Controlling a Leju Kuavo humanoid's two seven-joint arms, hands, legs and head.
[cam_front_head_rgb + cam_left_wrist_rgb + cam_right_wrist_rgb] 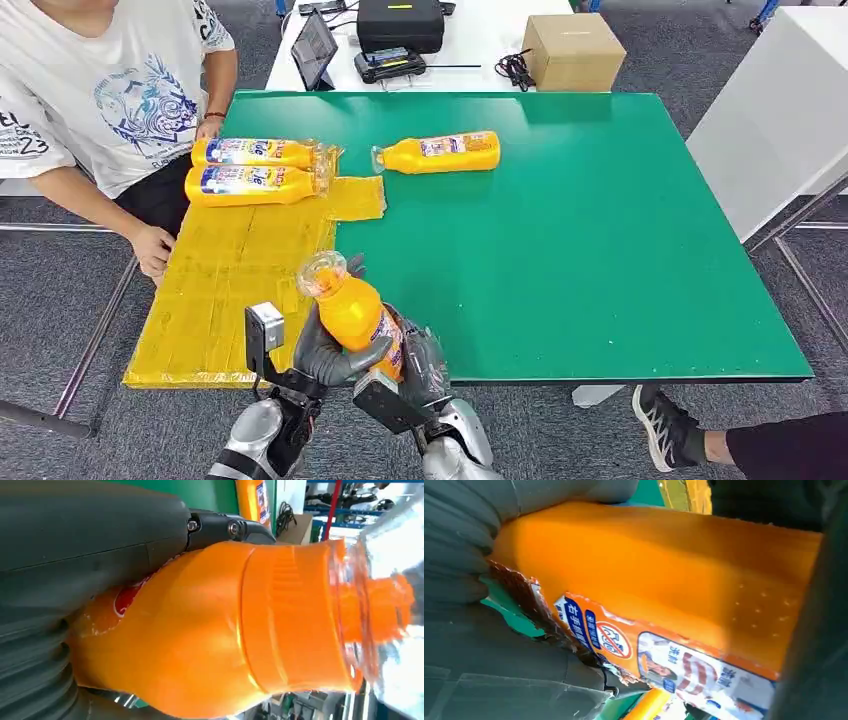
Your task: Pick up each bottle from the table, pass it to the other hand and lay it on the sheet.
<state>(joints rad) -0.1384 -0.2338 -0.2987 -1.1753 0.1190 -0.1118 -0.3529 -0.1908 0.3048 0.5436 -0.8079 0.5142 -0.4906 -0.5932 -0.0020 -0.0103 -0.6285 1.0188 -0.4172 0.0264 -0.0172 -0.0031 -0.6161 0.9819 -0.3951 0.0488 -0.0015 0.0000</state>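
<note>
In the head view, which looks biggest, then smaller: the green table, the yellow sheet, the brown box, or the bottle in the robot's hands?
1. Green table
2. Yellow sheet
3 and 4. Cardboard box and held bottle look about alike; the bottle is much nearer the camera, so I won't rank them.

Left hand [330, 350] and right hand [425, 365] meet, fingers curled closed.

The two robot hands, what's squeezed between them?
An orange bottle, gripped by the left hand and right hand together, in the head view.
</note>
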